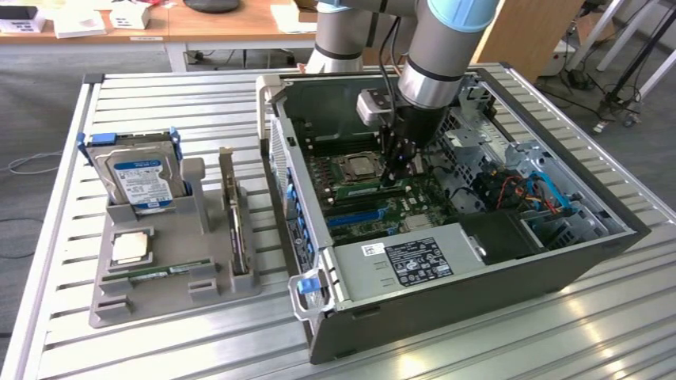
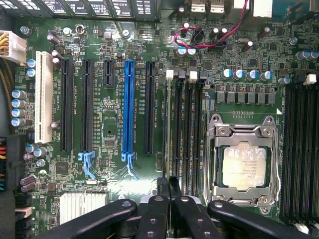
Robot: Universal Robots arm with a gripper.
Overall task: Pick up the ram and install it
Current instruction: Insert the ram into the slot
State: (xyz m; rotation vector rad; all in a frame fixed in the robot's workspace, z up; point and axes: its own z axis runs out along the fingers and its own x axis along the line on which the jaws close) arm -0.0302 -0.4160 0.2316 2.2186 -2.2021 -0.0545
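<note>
Inside the computer case (image 1: 549,277), the gripper (image 2: 169,201) looks pinched nearly closed on the ram (image 2: 168,129). The ram stands edge-up at the memory slot just beside the processor socket (image 2: 244,167). If the stick sits skewed to that slot, pressing could bend it or leave one end unlatched.

The ribbed silver table (image 1: 63,237) under the dark grey computer case (image 1: 507,293) is shiny bare metal. Inside the case, the green circuit board (image 2: 114,99) is glossy, the square silver processor lid (image 2: 244,167) smooth metal, the black gripper (image 2: 168,198) matt.
</note>
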